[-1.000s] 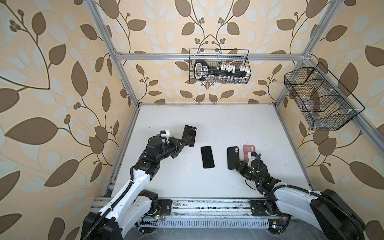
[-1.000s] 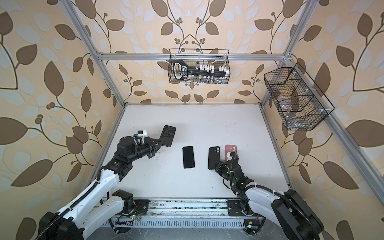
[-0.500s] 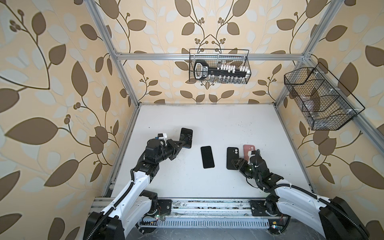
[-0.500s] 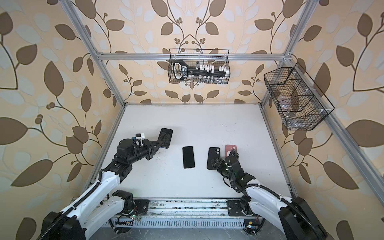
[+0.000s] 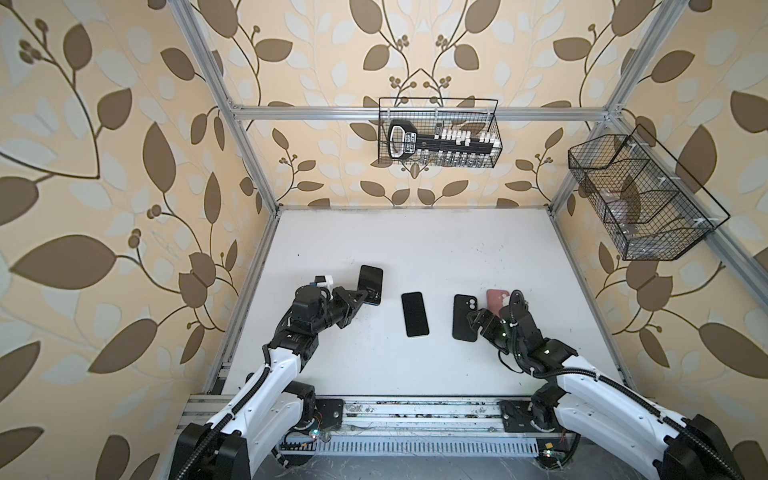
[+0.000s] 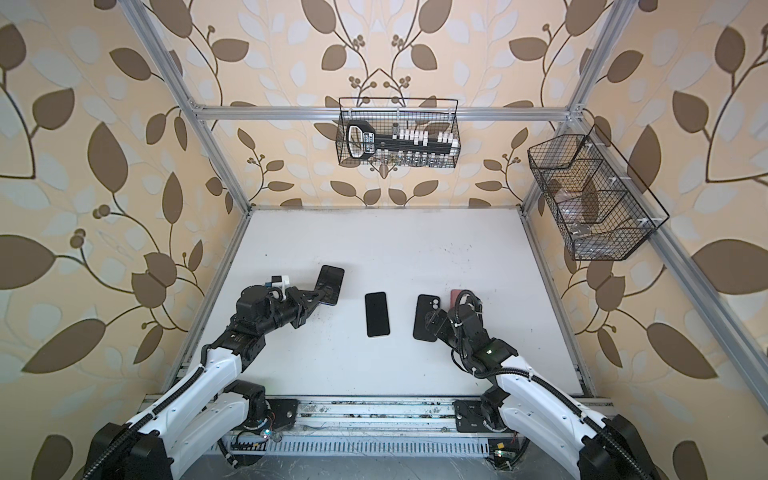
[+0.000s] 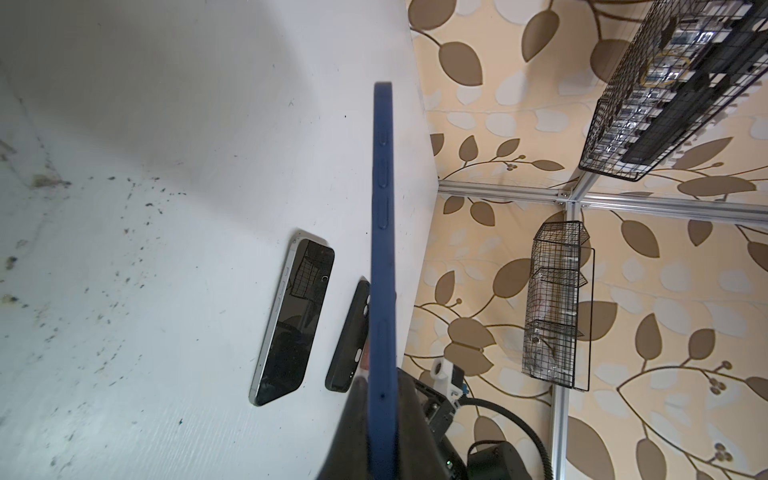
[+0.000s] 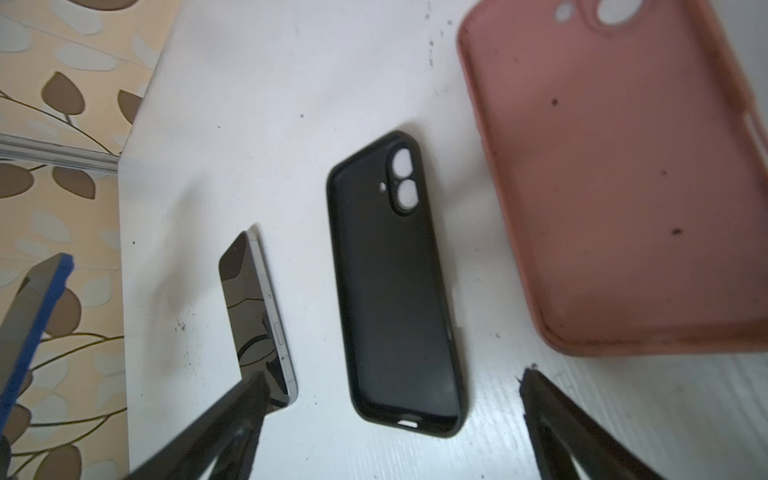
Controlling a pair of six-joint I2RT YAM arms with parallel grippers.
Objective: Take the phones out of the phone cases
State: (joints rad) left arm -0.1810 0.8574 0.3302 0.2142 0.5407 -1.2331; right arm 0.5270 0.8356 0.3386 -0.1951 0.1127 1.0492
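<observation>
Right wrist view: right gripper (image 8: 390, 376) spread by black case (image 8: 392, 291); left gripper (image 5: 362, 297) pinches blue-framed phone (image 5: 371, 282), left of it

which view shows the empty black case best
The right wrist view: the black case lies whole and close, camera cutout clear. Both top views show it small; the left wrist view shows it edge-on, partly hidden by the blue-framed phone.

Dark-screened phone (image 5: 370, 284) sits in its blue frame (image 7: 382, 249), raised edgewise.
</observation>
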